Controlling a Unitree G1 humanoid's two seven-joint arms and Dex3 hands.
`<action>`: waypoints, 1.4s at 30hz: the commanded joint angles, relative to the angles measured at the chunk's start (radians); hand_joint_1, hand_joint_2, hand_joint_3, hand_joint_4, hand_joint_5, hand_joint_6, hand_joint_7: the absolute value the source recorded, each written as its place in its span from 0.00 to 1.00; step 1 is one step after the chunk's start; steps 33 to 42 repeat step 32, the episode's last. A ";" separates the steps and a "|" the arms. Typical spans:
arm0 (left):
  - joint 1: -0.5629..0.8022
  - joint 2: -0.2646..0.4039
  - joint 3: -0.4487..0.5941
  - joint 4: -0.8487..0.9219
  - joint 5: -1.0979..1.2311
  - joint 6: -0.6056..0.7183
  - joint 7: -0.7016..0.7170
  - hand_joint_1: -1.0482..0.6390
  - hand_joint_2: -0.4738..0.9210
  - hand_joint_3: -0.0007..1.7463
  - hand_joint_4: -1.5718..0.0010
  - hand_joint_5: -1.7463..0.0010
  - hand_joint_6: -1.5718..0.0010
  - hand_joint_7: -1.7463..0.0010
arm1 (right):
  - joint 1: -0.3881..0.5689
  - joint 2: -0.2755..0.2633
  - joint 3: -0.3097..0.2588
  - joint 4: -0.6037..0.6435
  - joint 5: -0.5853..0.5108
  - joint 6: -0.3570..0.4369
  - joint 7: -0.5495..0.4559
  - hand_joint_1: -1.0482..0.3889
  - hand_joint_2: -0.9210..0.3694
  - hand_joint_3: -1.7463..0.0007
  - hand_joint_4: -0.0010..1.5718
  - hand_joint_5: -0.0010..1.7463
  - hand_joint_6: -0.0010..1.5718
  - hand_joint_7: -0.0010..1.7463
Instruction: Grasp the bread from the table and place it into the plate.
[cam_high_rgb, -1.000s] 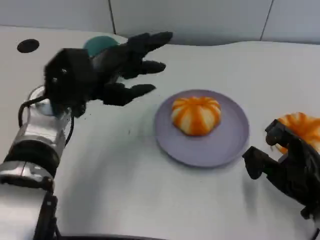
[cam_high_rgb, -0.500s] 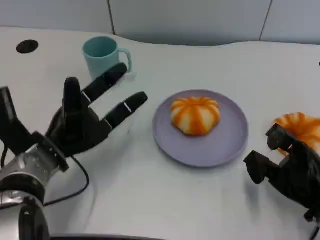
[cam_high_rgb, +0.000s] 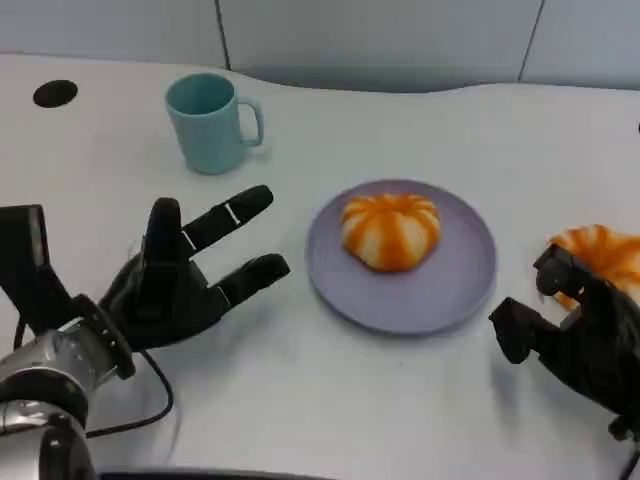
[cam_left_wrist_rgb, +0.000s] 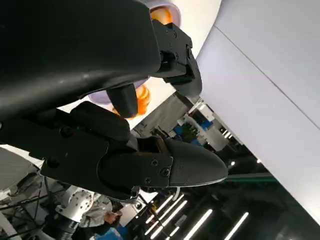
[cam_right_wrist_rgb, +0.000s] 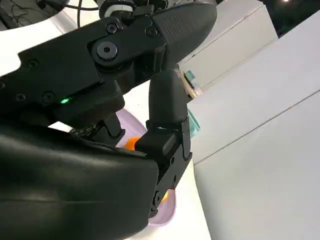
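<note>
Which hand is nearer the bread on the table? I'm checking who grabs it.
Right. The right hand sits just in front of that bread; the left hand is far across the plate.

Bright, even overhead light; soft faint shadows on the white table (cam_high_rgb: 420, 400). Head view slightly soft. Wrist views sharp up close, background ceiling lights glaring.

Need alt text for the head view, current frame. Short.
An orange-striped bread sits on a purple plate mid-table, with a second bread on the table at the right edge, just beyond the empty right hand. The left hand lies open at lower left, and a teal mug stands behind it.
</note>
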 joint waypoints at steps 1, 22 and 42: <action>-0.023 0.015 0.001 0.005 0.015 -0.016 -0.020 0.11 1.00 0.17 0.81 0.00 0.92 0.01 | 0.008 -0.015 -0.010 -0.004 -0.003 -0.019 0.000 0.43 0.03 1.00 0.57 1.00 0.41 1.00; -0.044 0.042 -0.061 0.019 0.095 0.022 -0.153 0.24 0.97 0.01 0.57 0.00 0.69 0.00 | 0.005 -0.011 -0.011 -0.002 -0.002 -0.017 -0.015 0.44 0.04 1.00 0.57 1.00 0.41 1.00; -0.045 0.045 -0.062 0.018 0.100 0.026 -0.157 0.23 0.97 0.01 0.57 0.00 0.70 0.00 | 0.006 -0.010 -0.012 -0.005 0.007 0.001 -0.018 0.44 0.05 1.00 0.57 1.00 0.43 1.00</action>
